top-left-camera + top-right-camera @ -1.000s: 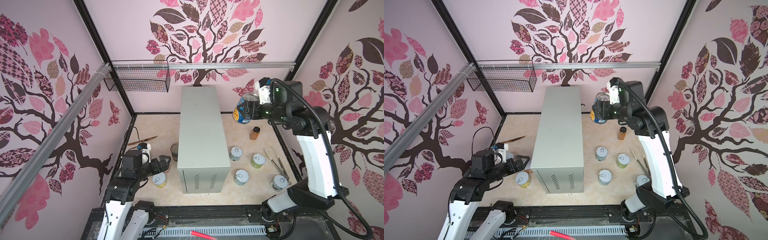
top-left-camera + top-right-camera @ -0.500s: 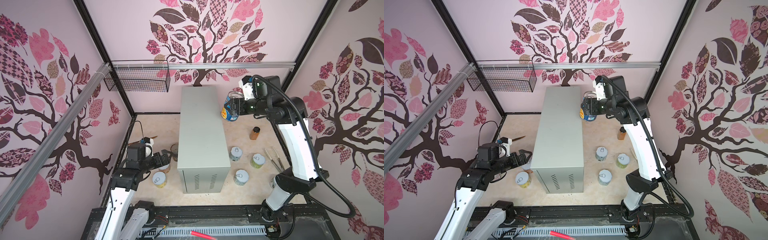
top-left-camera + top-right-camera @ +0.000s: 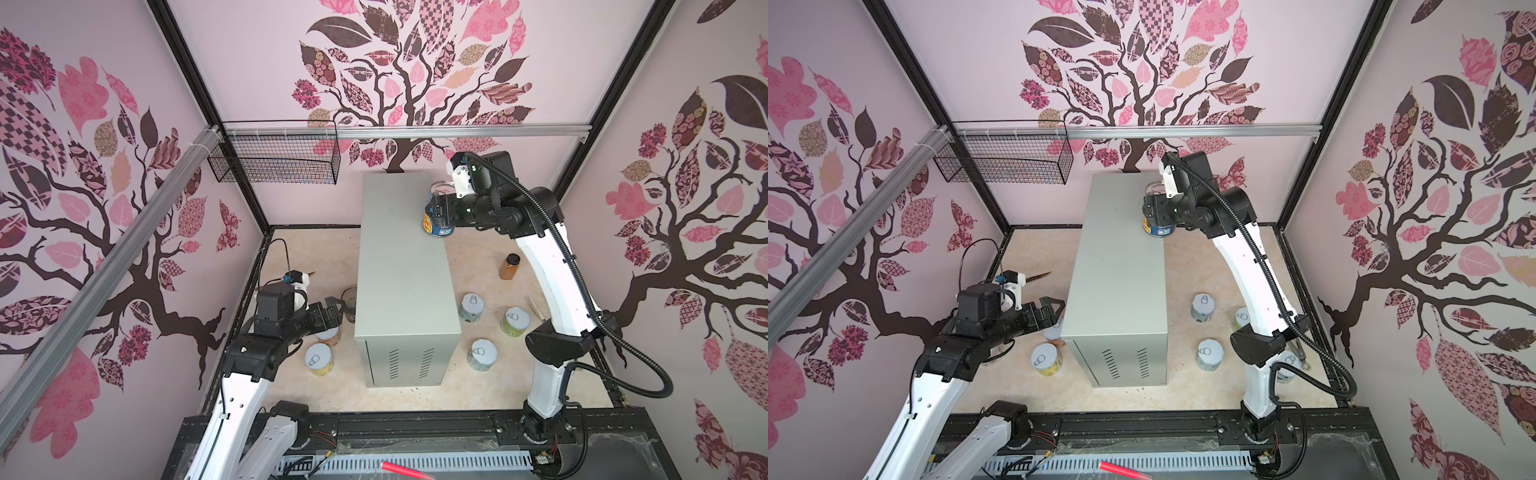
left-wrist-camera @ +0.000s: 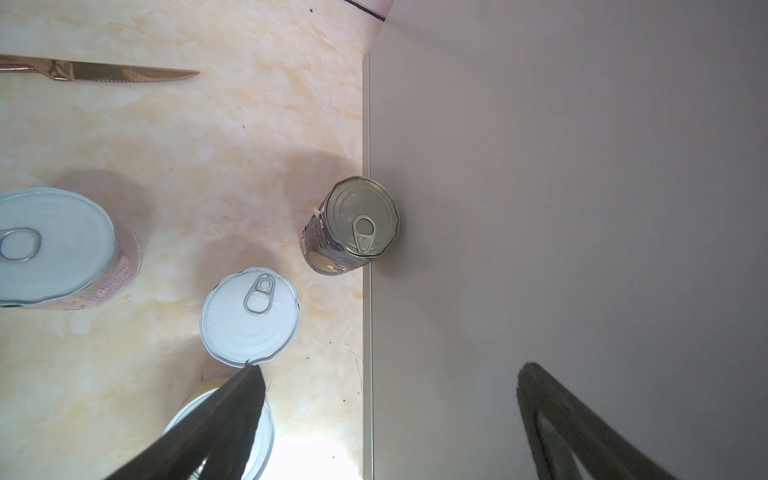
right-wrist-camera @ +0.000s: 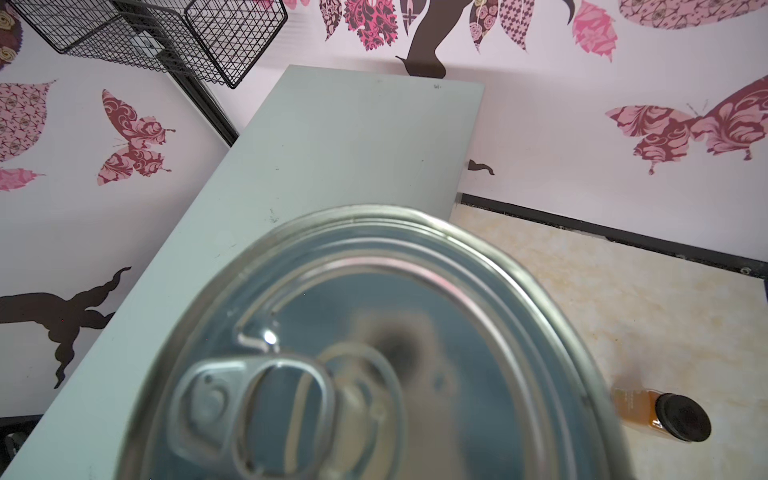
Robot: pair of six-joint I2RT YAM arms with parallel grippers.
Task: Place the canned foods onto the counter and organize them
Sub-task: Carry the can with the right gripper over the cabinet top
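My right gripper [image 3: 439, 207] is shut on a tall blue-labelled can [image 3: 436, 224] at the far right edge of the grey counter [image 3: 399, 266]; whether the can touches the top I cannot tell. Its metal lid [image 5: 374, 353] fills the right wrist view. My left gripper [image 3: 334, 306] is open and empty, low beside the counter's left wall [image 4: 540, 208]. Ahead of it stands a dark tall can [image 4: 357, 224] against that wall. A short white-lidded can [image 4: 249, 316] and a pink-labelled can [image 4: 62, 249] stand nearby. Four short cans [image 3: 471, 307] stand right of the counter.
A yellow-labelled short can [image 3: 319, 359] stands on the floor at the left. A knife [image 4: 95, 70] lies further back on the left. An amber jar [image 3: 510, 266] stands right of the counter. A black wire basket [image 3: 274, 162] hangs on the back wall.
My right arm has carried the tall blue can leftward, from over the floor to the counter's far right edge. My left gripper has shifted a little forward along the counter's left wall.
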